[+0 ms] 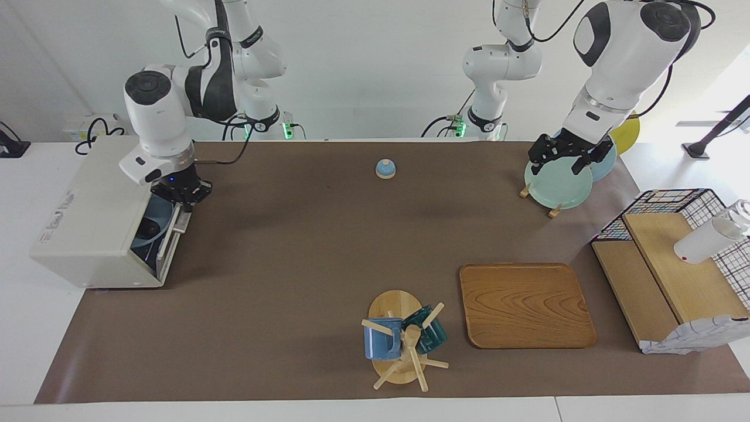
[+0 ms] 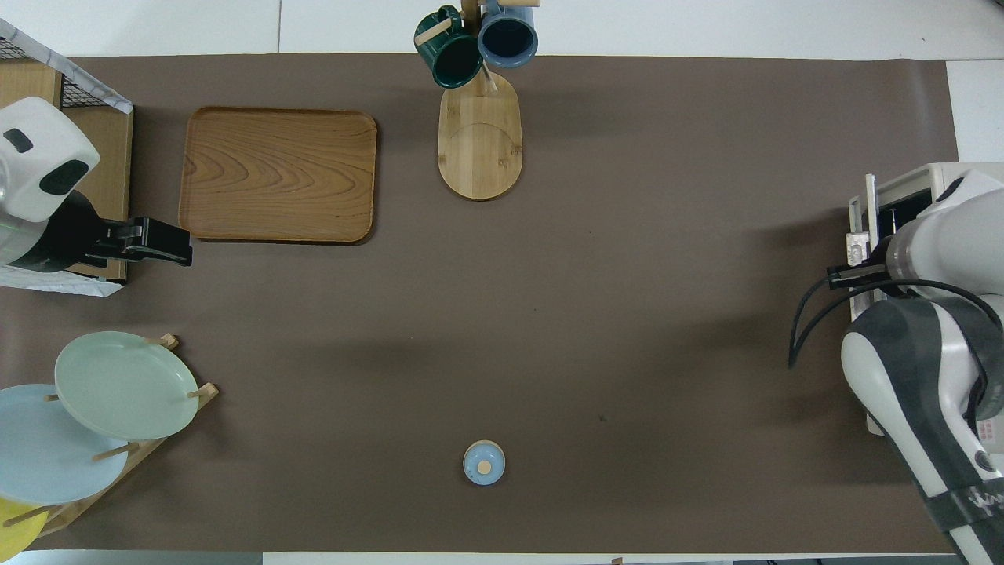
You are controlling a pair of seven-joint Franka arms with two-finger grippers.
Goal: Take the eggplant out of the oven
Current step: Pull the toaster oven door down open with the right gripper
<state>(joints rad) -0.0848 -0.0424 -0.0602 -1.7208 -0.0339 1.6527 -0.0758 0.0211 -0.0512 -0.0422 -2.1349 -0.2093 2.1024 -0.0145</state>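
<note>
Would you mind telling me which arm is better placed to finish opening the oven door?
The right arm: the right gripper is at the oven door's handle, door partly open. The left gripper waits over the plate rack.

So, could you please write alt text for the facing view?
The right gripper is at the handle of the oven's partly lowered door, with a blue plate showing inside. The left gripper hovers over plates in a rack.

A high camera across the table (image 1: pixel 304 264) faces both robots. A second, above the robots' end, looks steeply down. Both share the brown mat, the oven (image 1: pixel 96 223) and the wooden tray (image 2: pixel 278 174), half a turn apart.
</note>
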